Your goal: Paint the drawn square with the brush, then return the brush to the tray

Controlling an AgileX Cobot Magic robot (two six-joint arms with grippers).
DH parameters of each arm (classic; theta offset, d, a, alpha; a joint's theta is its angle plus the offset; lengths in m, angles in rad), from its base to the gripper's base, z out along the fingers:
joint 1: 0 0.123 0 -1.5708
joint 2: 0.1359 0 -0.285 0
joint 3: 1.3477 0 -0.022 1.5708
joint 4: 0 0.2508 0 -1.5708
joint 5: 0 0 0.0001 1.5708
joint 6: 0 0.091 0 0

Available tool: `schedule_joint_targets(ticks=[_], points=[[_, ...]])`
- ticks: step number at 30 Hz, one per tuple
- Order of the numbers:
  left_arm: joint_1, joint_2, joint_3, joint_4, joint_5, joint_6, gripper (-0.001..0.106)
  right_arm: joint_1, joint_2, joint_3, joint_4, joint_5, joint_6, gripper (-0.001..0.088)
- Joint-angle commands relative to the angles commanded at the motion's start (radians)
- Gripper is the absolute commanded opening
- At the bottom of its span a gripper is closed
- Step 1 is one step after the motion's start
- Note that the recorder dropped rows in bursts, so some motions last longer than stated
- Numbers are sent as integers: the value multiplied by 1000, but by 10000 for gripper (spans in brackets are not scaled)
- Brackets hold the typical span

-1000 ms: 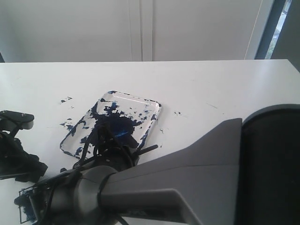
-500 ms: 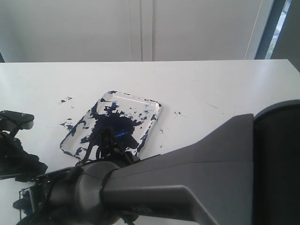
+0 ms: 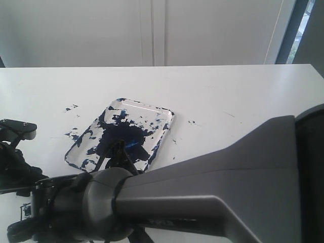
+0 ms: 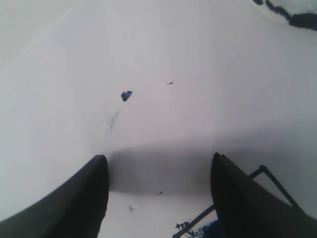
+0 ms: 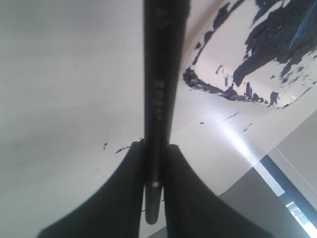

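right gripper (image 5: 154, 151): my fingers pinch the brush (image 5: 161, 74), tip out of sight | brush: above the white table (image 3: 228, 91), near the paint-smeared corner of the tray (image 5: 233, 54) | left gripper (image 4: 158, 166): my jaws stand spread, nothing between | drawn square (image 4: 194, 226): one outline corner with a blue daub, beside my right finger

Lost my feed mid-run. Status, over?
Right gripper shut on brush. Left gripper open, empty. Tray paint-smeared, brush not yet returned. Right arm blocks exterior view.
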Motion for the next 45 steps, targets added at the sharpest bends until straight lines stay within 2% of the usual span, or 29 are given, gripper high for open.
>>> schedule_joint_targets(ticks=[11, 21, 28, 33, 36, 38, 41, 45], points=[[0, 0, 0, 0, 0, 0, 640, -12, 12, 0, -149, 0, 3, 0], [0, 0, 0, 0, -1, 0, 640, -16, 56, 0, -186, 0, -31, 0], [0, 0, 0, 0, -1, 0, 640, -16, 53, 0, -166, 0, -31, 0], [0, 0, 0, 0, -1, 0, 640, -16, 34, 4, -94, 0, -36, 0], [0, 0, 0, 0, -1, 0, 640, -12, 32, 61, -86, 0, -36, 0], [0, 0, 0, 0, -4, 0, 640, -8, 32, 111, -86, 0, -16, 0], [0, 0, 0, 0, -6, 0, 640, -8, 21, 127, -105, 0, 41, 0], [0, 0, 0, 0, -6, 0, 640, -8, -23, 127, -232, 0, 182, 0]])
